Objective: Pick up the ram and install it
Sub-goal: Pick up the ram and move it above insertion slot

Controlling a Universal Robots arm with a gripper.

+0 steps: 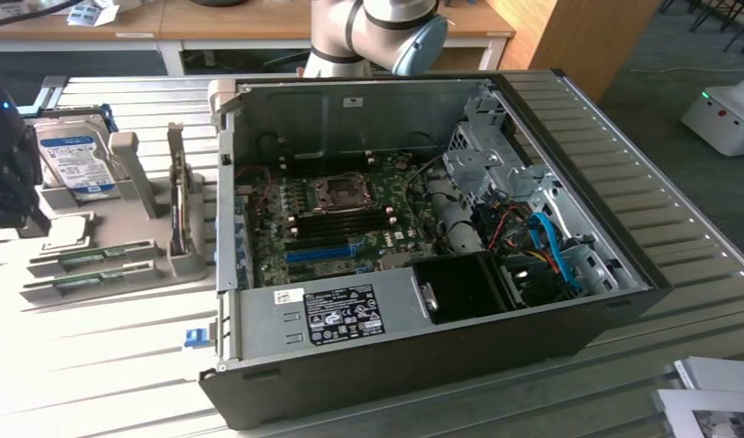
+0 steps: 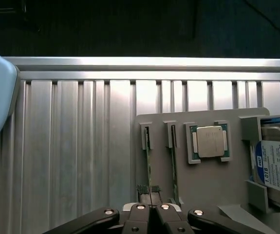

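The gripper (image 2: pixel 150 191) is nearest, with its fingers drawn together. A dark pad (image 2: pixel 142 189) sits on each side of the near end of the ram (image 2: pixel 148 161). It cannot be told whether the pads truly pinch the ram or just sit over it.

The ram stands on edge in the outer groove of a grey holder (image 2: pixel 203 180), its far end seated in the groove's end block. A second stick (image 2: pixel 174 161) stands just beside it. Past that are the processor (image 2: pixel 210 141) and then the hard drive (image 2: pixel 278 168).

The ram looks light, thin and stiff, but probably brittle, with bare chips and edge contacts. A flat pinch on its two faces near mid-length should suit it best, since a hold at one end may let it tilt.

The open case (image 1: pixel 408 319) lies close beside the holder, on its right in the exterior view.
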